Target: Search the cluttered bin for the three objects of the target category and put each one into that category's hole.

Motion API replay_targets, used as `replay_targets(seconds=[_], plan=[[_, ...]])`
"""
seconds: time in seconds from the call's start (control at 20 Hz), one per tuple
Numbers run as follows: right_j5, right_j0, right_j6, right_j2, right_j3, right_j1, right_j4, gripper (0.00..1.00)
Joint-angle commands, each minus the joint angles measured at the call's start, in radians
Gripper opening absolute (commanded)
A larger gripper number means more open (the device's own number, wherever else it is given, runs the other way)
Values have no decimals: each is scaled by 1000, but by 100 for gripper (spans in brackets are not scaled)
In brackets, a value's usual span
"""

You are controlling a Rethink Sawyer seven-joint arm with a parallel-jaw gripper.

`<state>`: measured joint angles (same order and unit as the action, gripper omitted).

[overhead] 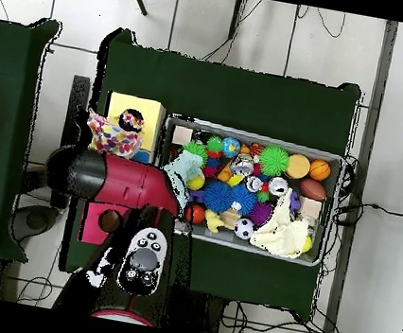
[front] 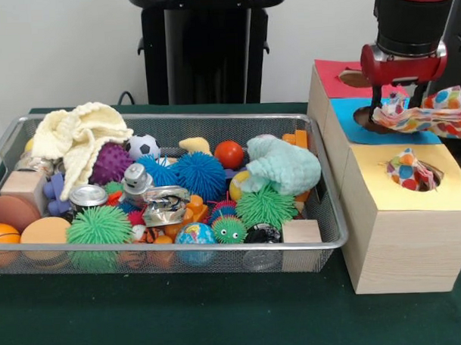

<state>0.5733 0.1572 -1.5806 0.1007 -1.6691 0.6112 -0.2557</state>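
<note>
Hanging from the gripper [front: 404,98] is a polka-dot cloth [front: 433,114], clamped between the fingers and trailing out toward the picture's right edge in the front view. The gripper sits directly above the hole in the blue panel [front: 358,126] of the wooden sorting box [front: 399,235]. A 2nd polka-dot cloth [front: 409,171] is stuffed into the hole of the yellow panel [front: 443,188], partly protruding. The red panel [front: 329,80] at the far end of the box has its own hole, partly hidden by the arm.

The wire mesh bin [front: 324,241] stands just beside the box on the green table covering [front: 220,317]. Its contents include:
- a cream knitted cloth [front: 78,136] at one end;
- a mint green cloth [front: 285,164] at the end nearest the box;
- 2 blue spiky balls [front: 196,174];
- green spiky balls [front: 100,226];
- a crushed can [front: 165,205];
- a small soccer ball [front: 142,147];
- a wooden block [front: 301,232].

In the overhead view, the held cloth [overhead: 110,134] lies beside the yellow panel [overhead: 153,110].
</note>
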Motion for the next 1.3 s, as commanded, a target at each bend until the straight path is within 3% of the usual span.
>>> replay_targets(seconds=[0.05,0.45,0.85,1.1,1.3], plan=[[-27,-65,-147,-95,116,-131,-23,100],[-12,-84,-137,-93,181,-160,-7,100],[-37,-63,-188,-74,223,-203,-10,100],[98,-6,-225,1,341,-200,24,100],[243,11,-233,32,324,-102,29,100]])
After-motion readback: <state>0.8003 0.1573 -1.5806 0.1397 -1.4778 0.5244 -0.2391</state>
